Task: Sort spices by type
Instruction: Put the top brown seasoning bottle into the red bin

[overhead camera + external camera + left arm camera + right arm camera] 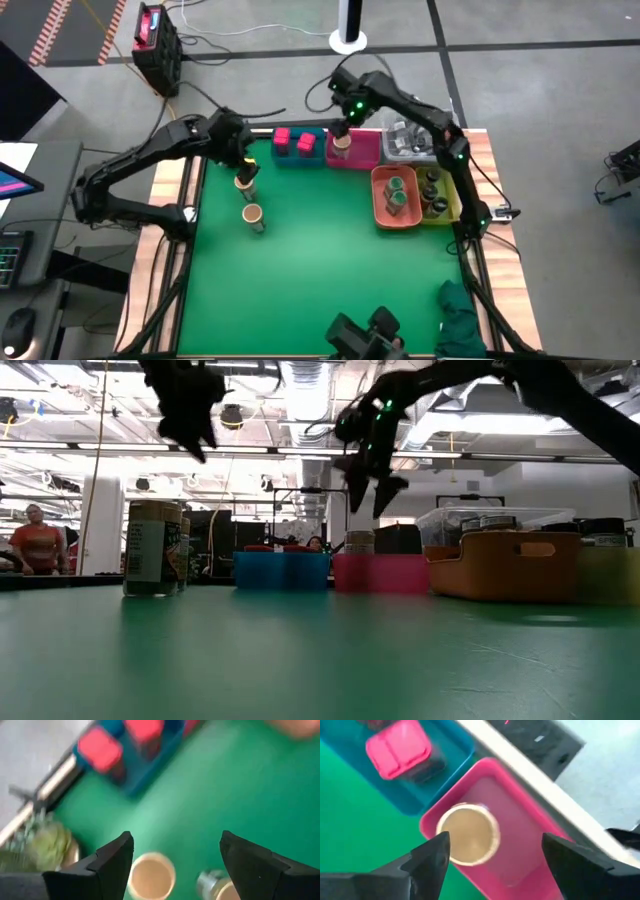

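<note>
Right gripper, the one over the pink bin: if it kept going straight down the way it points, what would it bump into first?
Most likely the tan-topped jar standing in the pink bin. The right gripper hangs open above it, the lid showing between its fingers. How far above is hard to judge.

I see a matt green mat [310, 280] on the bench, wood edging [162, 200] at frame left. Bins look like smooth plastic: blue [298, 158], pink [520, 855], orange [383, 215]. Jar lid [468, 834] matt tan. Green cloth [462, 318] crumpled, lower right.
</note>
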{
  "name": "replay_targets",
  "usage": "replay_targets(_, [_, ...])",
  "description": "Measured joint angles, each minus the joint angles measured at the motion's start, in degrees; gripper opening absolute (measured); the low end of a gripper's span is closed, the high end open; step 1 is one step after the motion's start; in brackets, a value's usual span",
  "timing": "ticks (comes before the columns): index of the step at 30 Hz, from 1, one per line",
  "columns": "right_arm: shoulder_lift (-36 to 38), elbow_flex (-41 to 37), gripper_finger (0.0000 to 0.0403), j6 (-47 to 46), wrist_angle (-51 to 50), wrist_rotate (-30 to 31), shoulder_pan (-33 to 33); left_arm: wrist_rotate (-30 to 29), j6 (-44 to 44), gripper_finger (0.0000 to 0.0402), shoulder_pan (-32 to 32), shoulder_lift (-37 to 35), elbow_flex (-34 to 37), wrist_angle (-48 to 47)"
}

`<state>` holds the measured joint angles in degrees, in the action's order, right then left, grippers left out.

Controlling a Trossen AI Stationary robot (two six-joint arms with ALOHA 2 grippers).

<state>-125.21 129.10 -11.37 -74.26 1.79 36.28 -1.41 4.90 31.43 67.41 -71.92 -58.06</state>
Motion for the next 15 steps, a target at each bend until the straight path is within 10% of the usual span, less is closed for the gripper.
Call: replay_targets(15, [17.1,0.7,0.0341,-1.7,-2.1,7.6,-13.4,2.8,-2.1,0.0325,4.7,13.2,0.0,-7.7])
